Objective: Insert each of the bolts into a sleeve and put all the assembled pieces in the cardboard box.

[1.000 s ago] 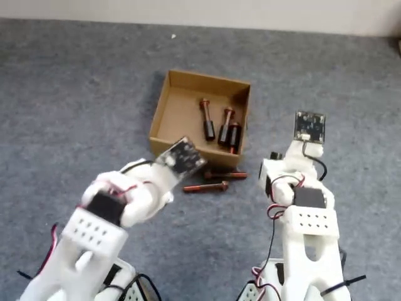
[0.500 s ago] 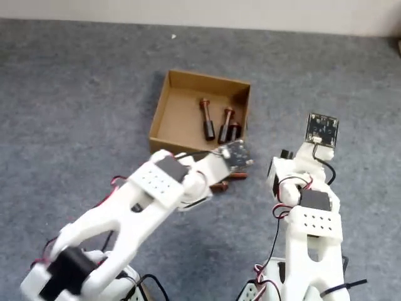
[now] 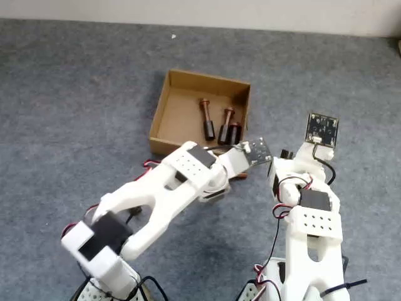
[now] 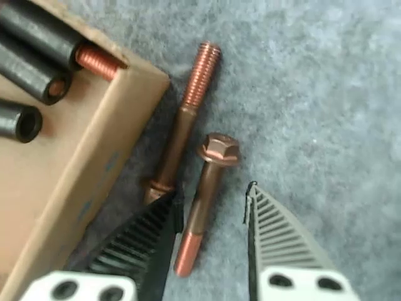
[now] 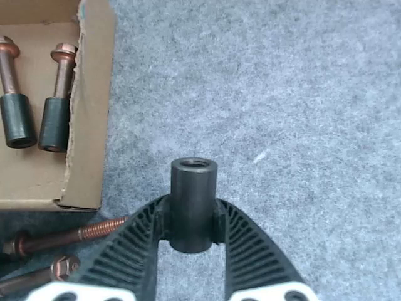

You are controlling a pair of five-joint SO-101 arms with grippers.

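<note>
Two copper bolts lie on the grey carpet beside the cardboard box's (image 4: 94,157) corner: a longer bolt (image 4: 182,125) and a hex-head bolt (image 4: 207,182). My left gripper (image 4: 212,194) is open, its fingers on either side of the hex-head bolt's shank just above the carpet. My right gripper (image 5: 191,219) is shut on a black sleeve (image 5: 193,200), held upright over bare carpet to the right of the box (image 5: 88,125). Three assembled pieces (image 5: 15,94) (image 5: 56,100) lie inside. In the high view my left arm (image 3: 188,175) stretches across to the box's (image 3: 160,119) front right corner.
My right arm (image 3: 310,200) stands right of the box, close to my left arm's wrist. The loose bolts (image 5: 69,237) lie near the box's front wall. Open carpet stretches to the left of the box and behind it.
My left arm has swung from the left front across to the right and come down over the loose bolts. My right arm has shifted slightly to the right, sleeve still held.
</note>
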